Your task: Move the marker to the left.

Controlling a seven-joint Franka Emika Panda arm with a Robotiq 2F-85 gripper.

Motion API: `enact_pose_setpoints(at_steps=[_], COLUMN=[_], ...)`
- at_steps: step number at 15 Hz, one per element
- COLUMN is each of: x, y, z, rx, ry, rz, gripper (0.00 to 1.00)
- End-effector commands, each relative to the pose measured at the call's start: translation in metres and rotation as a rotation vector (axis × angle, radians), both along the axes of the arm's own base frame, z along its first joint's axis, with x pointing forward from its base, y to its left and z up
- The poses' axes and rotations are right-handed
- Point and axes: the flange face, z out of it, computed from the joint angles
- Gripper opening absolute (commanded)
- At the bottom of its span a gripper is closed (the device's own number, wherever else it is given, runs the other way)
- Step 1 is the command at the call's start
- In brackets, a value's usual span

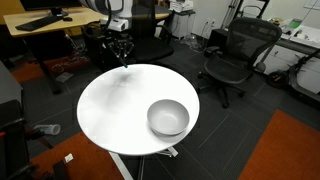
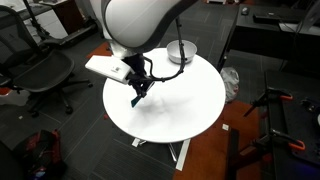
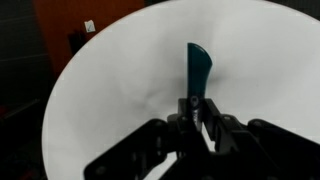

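Note:
In the wrist view the marker is a thin dark stick with a blue-teal end that sticks out past my fingertips over the white table. My gripper is shut on its dark part. In both exterior views the gripper hangs above the round white table, well away from the grey bowl. The marker can just be made out in those views.
A grey bowl stands on the table on the side away from the gripper. Black office chairs, desks and cables on the floor surround the table.

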Motion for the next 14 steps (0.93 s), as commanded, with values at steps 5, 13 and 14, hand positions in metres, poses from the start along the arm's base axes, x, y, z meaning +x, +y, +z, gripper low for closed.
enact_pose_setpoints(at_steps=[5, 13, 14], x=[0.003, -0.001, -0.001], y=[0.04, 0.054, 0.051], z=[-0.005, -0.037, -0.042], rx=[-0.034, -0.042, -0.041], ry=[-0.013, 0.035, 0.041], rz=[-0.104, -0.109, -0.107], gripper=[0.05, 0.05, 0.05])
